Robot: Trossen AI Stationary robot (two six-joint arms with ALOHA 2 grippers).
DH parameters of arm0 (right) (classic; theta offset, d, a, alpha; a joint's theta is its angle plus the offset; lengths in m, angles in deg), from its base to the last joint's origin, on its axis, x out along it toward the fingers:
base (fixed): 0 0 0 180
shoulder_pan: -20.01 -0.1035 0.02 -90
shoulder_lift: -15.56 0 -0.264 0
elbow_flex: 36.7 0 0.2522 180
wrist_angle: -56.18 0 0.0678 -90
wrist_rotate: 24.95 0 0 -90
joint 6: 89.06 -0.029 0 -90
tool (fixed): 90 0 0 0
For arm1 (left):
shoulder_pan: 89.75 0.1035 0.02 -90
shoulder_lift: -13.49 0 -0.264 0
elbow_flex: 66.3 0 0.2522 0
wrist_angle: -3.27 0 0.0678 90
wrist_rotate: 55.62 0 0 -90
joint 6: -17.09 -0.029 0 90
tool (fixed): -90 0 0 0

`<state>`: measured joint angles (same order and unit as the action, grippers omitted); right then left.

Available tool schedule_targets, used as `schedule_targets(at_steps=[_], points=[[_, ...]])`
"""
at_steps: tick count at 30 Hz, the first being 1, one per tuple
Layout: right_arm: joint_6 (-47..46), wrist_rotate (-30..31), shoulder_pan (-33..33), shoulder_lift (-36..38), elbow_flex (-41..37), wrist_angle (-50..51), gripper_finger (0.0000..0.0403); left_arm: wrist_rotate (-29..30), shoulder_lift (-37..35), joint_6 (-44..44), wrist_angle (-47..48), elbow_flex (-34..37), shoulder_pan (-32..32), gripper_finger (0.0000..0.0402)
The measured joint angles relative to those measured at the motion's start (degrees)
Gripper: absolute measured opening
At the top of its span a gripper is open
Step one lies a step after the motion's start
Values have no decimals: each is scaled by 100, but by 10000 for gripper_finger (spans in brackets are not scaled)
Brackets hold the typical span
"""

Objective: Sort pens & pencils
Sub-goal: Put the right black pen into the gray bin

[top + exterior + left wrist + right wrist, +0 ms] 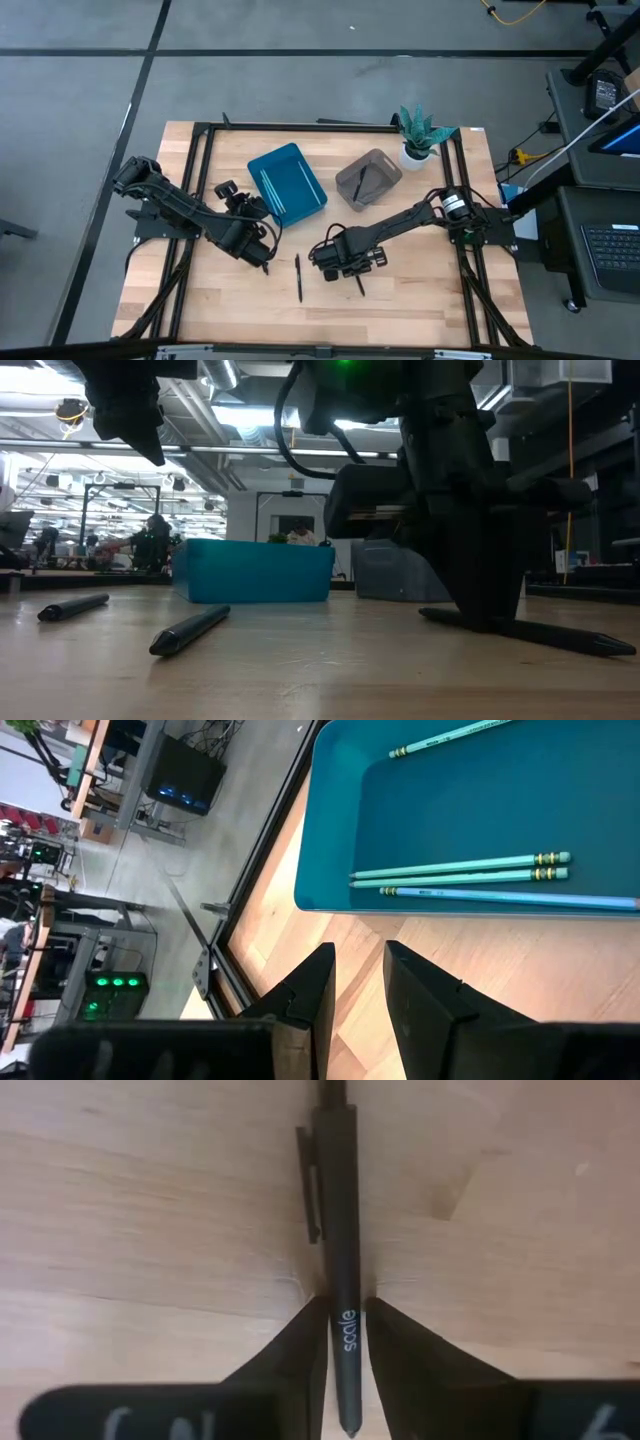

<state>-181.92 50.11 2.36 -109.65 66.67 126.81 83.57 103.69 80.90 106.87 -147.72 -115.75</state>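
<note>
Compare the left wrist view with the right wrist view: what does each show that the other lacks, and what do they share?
Only the left wrist view shows the blue tray holding four light blue pencils. Only the right wrist view shows a black pen lying between the right gripper fingers. Both show wooden tabletop and a gripper's own dark fingers; the left gripper holds nothing.

Lay on the table (420, 300) between the two trays and the near edge: three pens, one (298, 277) at the middle, another (72, 606) off to its left under the left gripper (262, 262), a third (340, 1280) to its right, flat on the wood and flanked on both sides by the fingers of the right gripper (345, 1330). Sat behind them side by side: one tray (287, 183) at left with four pencils (460, 870) in it, another tray (368, 178) at right, a potted plant (420, 133) at the back right corner.
</note>
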Motion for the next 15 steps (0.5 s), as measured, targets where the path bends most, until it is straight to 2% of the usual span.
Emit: schedule_targets(at_steps=[7, 13, 15], points=[[-115, -53, 44, -11, -25, -21, 73, 0, 0, 0, -1, 0, 0, 82], [-111, -149, 85, -22, -29, -36, 30, 0, 0, 0, 0, 0, 0, 82], [-110, -150, 83, -23, -31, -34, 27, 0, 0, 0, 0, 0, 0, 82]])
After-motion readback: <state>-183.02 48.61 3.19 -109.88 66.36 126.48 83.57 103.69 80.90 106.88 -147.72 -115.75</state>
